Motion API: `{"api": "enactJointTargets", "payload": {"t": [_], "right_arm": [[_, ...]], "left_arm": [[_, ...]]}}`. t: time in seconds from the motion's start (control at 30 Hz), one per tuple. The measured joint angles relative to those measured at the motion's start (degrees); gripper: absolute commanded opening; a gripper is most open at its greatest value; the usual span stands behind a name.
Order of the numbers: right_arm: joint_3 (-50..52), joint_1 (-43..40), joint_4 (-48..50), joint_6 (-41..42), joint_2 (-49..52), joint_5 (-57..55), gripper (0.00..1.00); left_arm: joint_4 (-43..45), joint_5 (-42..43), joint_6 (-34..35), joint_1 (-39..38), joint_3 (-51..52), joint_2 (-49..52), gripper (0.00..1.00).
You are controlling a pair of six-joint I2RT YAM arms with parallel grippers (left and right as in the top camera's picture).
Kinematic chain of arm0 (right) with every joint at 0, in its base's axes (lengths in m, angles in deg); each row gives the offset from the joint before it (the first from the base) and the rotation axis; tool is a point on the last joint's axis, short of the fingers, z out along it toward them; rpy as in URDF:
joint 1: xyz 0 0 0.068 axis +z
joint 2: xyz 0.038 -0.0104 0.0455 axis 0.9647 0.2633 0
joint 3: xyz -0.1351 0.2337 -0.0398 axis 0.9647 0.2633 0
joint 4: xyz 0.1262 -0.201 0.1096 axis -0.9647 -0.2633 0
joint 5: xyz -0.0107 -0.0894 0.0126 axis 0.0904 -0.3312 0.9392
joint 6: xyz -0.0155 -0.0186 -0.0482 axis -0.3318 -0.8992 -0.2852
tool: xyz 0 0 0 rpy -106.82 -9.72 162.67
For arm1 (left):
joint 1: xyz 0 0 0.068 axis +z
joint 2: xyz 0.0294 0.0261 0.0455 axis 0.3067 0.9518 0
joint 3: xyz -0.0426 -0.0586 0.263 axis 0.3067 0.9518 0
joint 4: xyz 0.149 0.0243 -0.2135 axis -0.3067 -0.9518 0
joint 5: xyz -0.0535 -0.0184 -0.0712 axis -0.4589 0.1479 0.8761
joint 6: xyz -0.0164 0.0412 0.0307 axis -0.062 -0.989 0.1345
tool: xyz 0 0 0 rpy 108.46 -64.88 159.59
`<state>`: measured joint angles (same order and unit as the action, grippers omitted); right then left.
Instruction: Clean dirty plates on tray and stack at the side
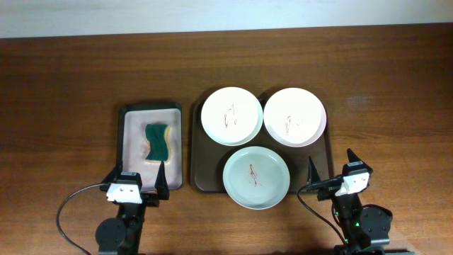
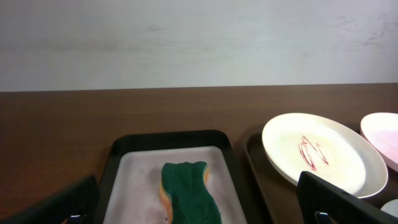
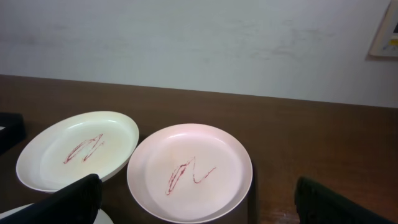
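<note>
Dark brown tray (image 1: pixel 197 159): centre frame, holds all three plates (image 1: pixel 231 115), red smears.
Left gripper (image 1: pixel 139 180): released, lower left.
Right gripper (image 1: pixel 331 170): released, lower right.

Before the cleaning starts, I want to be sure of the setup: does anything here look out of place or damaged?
Only small things. The pale green plate juts over the near rim of the dark tray. It, the left white plate and the right white plate carry red smears. Nothing looks spilled or broken.
</note>
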<state>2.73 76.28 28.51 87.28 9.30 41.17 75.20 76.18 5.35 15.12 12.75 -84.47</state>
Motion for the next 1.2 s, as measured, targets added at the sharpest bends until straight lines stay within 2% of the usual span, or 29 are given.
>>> {"api": "enactJointTargets", "payload": {"t": [0.13,0.27,0.47,0.67,0.83,0.93,1.07,1.2], "right_arm": [[0.0,0.0,0.0,0.9,0.0,0.02,0.99],[-0.02,0.0,-0.2,4.46,0.02,0.22,0.99],[-5.88,0.0,-10.34,6.99,4.94,0.48,0.99],[-22.1,0.0,-20.9,7.43,20.28,3.28,0.99],[-37.16,0.0,-33.64,7.48,37.79,6.64,0.99],[-44.54,0.0,-40.59,7.45,46.42,7.85,0.99],[-51.54,0.0,-45.51,7.43,53.66,10.38,0.99],[-52.63,0.0,-45.75,7.48,55.3,11.96,0.99]], "left_arm": [[-0.02,0.02,0.74,0.0,0.0,0.0,0.99],[-1.57,0.0,4.33,0.0,-0.52,0.22,0.99],[-10.93,0.35,5.75,0.0,-7.34,6.95,0.99],[-19.67,0.46,5.4,0.0,-21.77,24.24,0.99],[-28.3,0.44,4.31,0.0,-33.86,39.43,0.99],[-36.39,0.46,4.07,0.0,-43.17,49.05,0.99],[-46.6,0.66,3.96,0.0,-55.1,59.45,0.99],[-47.15,0.66,3.91,0.0,-57.16,64.85,0.99]]}}
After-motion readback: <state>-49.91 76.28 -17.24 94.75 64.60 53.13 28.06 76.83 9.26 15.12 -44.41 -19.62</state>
